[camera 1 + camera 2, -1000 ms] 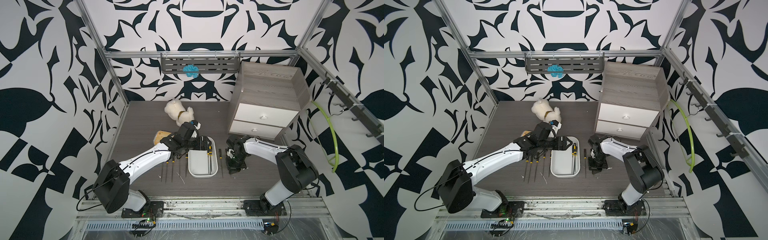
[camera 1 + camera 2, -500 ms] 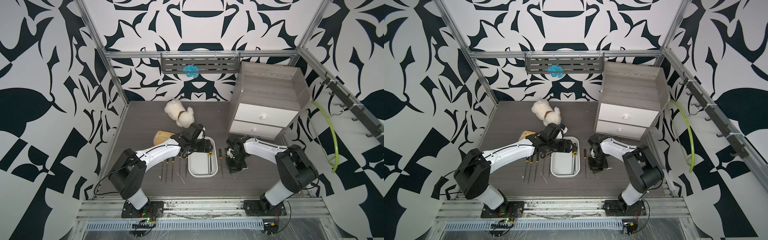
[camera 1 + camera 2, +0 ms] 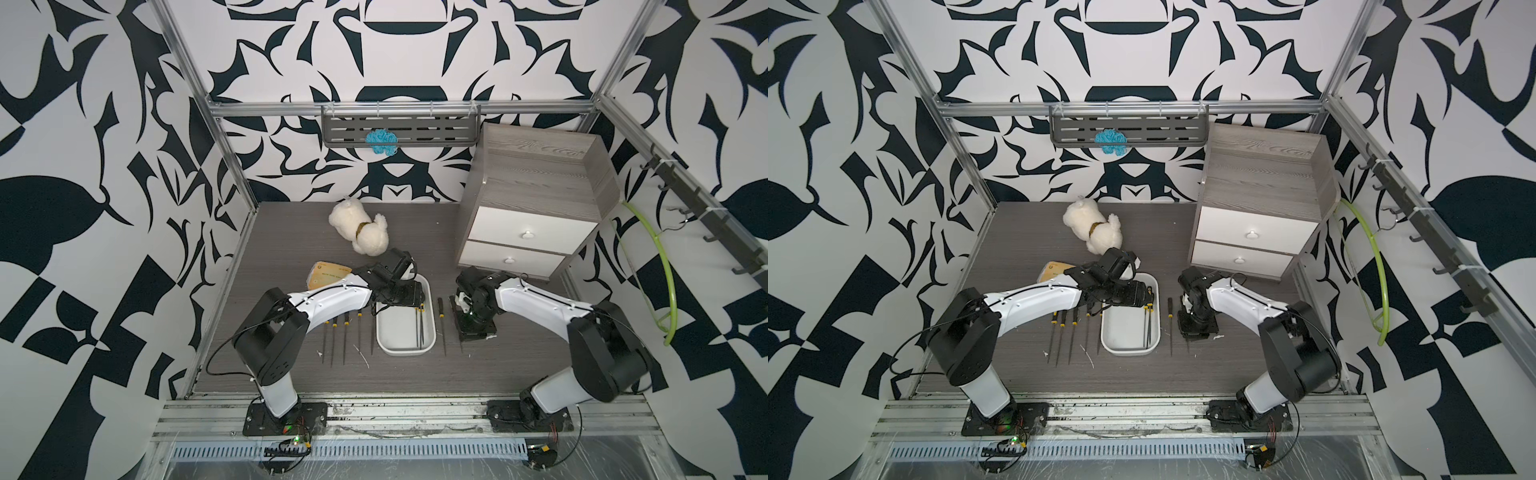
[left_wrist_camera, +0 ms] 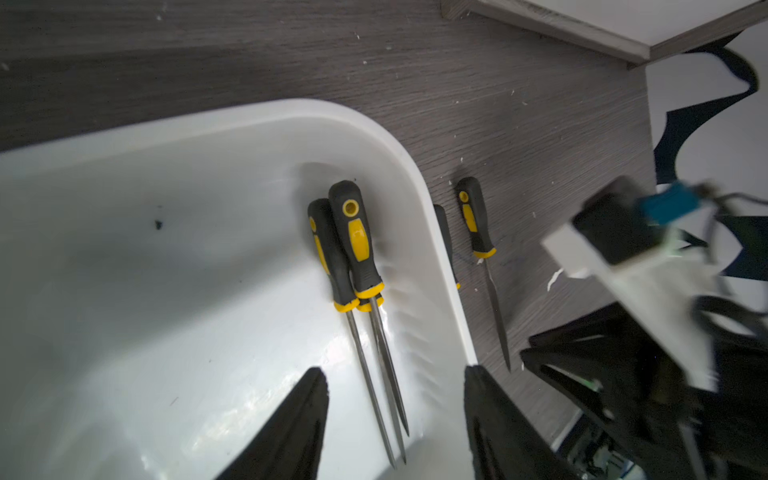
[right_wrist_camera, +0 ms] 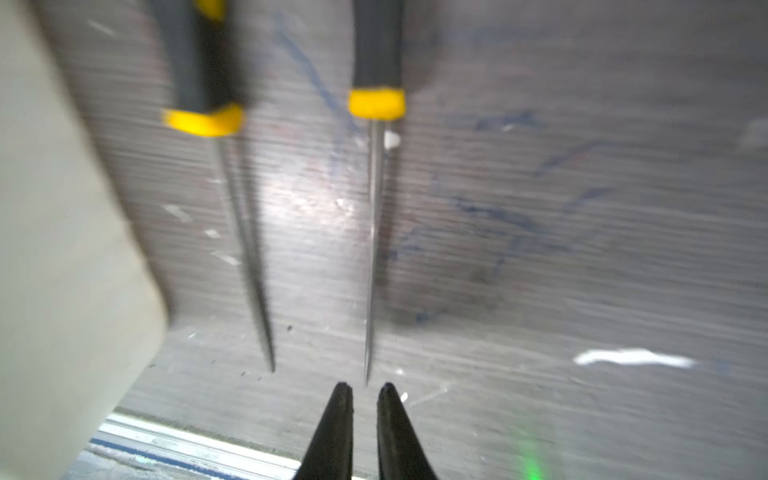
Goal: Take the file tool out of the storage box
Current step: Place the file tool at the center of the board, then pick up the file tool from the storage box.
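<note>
The storage box (image 3: 432, 328) (image 3: 1105, 332) (image 4: 415, 166) is a white tray in the middle of the table. File tools (image 4: 353, 241) (image 3: 420, 332) (image 3: 1148, 332) with black and yellow handles lie along its right wall. My left gripper (image 4: 397, 399) (image 3: 415, 301) (image 3: 1142, 297) hangs open over the box's far end. One finger stands inside the box and one over its rim, with the file shafts between them and untouched. My right gripper (image 5: 365, 388) (image 3: 473, 332) is open by a narrow gap, just off the tip of a file (image 5: 376, 54) on the table.
Several files (image 3: 345, 336) lie on the table left of the box, and two (image 3: 441, 328) lie right of it. A white plush dog (image 3: 361, 228), a tan packet (image 3: 326, 274) and a grey two-drawer cabinet (image 3: 536, 216) stand farther back.
My left gripper has swung right over the box's far end and its jaws have narrowed. My right gripper's jaws have parted slightly; that arm has shifted slightly to the right.
</note>
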Tool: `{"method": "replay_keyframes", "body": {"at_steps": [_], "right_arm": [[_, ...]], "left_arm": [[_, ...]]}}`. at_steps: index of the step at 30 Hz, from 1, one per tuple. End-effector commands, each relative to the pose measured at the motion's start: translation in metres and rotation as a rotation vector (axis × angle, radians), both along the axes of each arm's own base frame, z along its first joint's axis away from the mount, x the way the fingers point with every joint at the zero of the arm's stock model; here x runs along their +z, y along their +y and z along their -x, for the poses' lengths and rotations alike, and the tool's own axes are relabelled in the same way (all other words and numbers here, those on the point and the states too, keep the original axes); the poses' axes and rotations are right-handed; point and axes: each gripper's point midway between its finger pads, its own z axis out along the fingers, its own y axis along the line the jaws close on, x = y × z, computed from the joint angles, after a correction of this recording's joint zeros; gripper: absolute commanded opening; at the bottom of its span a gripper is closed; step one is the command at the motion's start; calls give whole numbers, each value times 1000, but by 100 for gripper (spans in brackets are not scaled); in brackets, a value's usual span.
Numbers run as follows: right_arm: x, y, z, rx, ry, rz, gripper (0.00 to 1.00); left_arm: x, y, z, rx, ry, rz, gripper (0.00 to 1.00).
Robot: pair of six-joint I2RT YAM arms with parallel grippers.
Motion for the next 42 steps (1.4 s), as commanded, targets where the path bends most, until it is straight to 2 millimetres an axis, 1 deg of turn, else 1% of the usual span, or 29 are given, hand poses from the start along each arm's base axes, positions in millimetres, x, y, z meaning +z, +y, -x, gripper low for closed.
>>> {"method": "replay_keyframes", "body": {"at_steps": [1,3,7,10,13,17,21,22,23,31,35,36,38,42], "right_arm": [[31,-5,-6,-32,-112,-22,18],[44,-2,-10,-48,-180,-61,18],[68,11,-28,-87,-348,-189,18],[78,22,-38,-90,-431,-279,17],[79,30,-44,-74,-470,-327,17],[71,35,-47,-54,-495,-356,17],[60,37,-49,-43,-495,-352,17],[57,37,-49,-39,-487,-352,17],[56,38,-48,-35,-482,-356,17],[55,37,-45,-29,-497,-362,17],[55,36,-45,-31,-505,-367,17],[55,36,-45,-31,-504,-365,18],[53,36,-45,-32,-499,-361,18],[47,36,-45,-32,-484,-353,18]], "left_arm": [[-12,3,-3,1,-5,-90,57],[-18,2,-6,5,-4,-109,57],[-32,-3,-12,1,8,-136,57],[-40,-5,-19,-3,6,-169,56],[-47,-5,-23,-3,4,-201,55],[-59,-3,-26,3,10,-234,52],[-66,-2,-30,2,7,-265,52],[-67,-3,-31,-1,5,-271,50],[-69,-2,-31,0,3,-272,45],[-73,-1,-31,2,10,-288,42],[-68,-1,-32,4,3,-282,41],[-68,-1,-32,6,0,-283,40],[-66,-1,-33,7,-7,-276,33],[-67,-2,-32,4,-1,-274,29]]}}
